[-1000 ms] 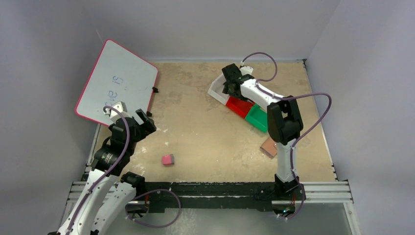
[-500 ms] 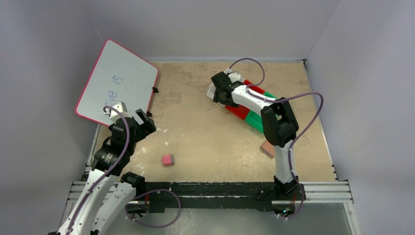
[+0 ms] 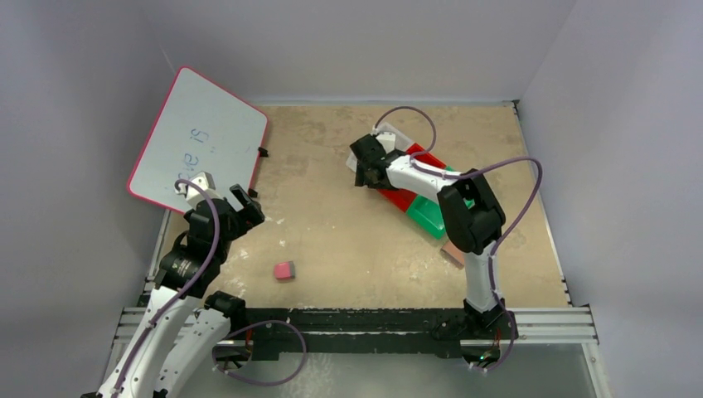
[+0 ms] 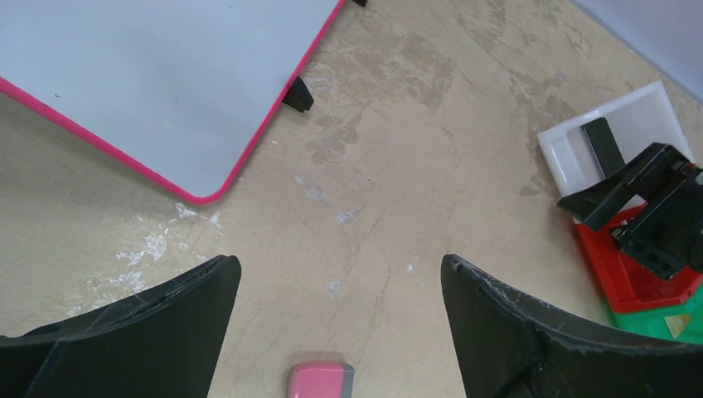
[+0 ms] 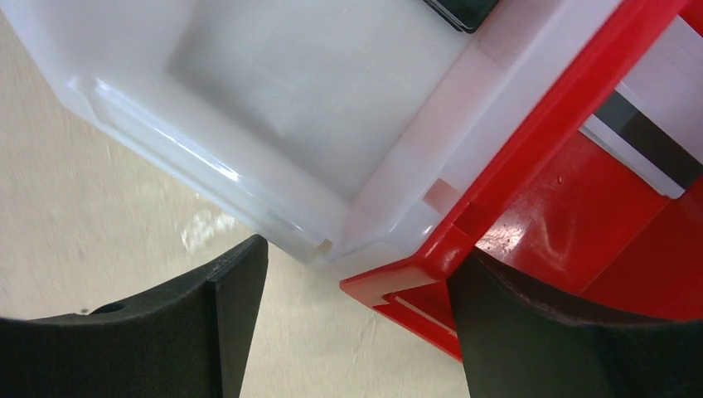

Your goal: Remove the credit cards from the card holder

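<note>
From above, the card holder (image 3: 453, 254) lies near the surface's front edge, half hidden behind the right arm, so it cannot be told whether any cards remain inside. The right gripper (image 3: 365, 166) hangs by the red bin (image 3: 400, 197).

The left wrist view shows the left gripper (image 4: 338, 274) spread and empty above the eraser (image 4: 321, 381), and a black card (image 4: 603, 148) lying in the white bin (image 4: 638, 116).

The right wrist view shows the right gripper's fingers spread and holding nothing, and a striped grey card (image 5: 642, 137) in the red bin. At least two cards look to be out already.

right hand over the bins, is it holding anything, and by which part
Nothing. The right hand is open over the corner where the white bin meets the red bin, gripping neither.
</note>
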Available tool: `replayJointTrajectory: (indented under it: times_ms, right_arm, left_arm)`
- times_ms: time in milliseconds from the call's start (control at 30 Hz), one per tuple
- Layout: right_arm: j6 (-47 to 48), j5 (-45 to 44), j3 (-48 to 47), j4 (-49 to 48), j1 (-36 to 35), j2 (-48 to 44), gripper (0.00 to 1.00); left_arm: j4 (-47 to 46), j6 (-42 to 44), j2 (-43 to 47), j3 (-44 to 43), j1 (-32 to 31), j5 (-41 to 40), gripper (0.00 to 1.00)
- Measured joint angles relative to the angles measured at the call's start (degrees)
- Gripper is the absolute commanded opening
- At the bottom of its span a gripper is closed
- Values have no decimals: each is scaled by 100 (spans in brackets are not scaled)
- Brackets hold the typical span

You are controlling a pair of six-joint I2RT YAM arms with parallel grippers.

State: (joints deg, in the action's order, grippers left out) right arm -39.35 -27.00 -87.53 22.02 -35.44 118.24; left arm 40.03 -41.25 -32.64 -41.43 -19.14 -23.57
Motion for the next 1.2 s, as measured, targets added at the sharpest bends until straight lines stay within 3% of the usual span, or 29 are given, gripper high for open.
replayJointTrajectory:
  times_ms: [500,733,967,1200]
  right_arm:
    - [1379,258,1840,-1001,-1344,-929,73]
    - [1993,752,2800,-1517,-1781,-1871,79]
    - [1825,466,2800,-1311,-1816,-2839,94]
    - [555,-55,2986,-678,-1816,-4203,99]
  left_arm:
    - [7,-9,-74,0,0,-4,91]
    - [26,-11,-87,0,0,-9,91]
    - [39,-13,-85,0,0,-24,91]
    - [35,-9,-22,0,0,2,91]
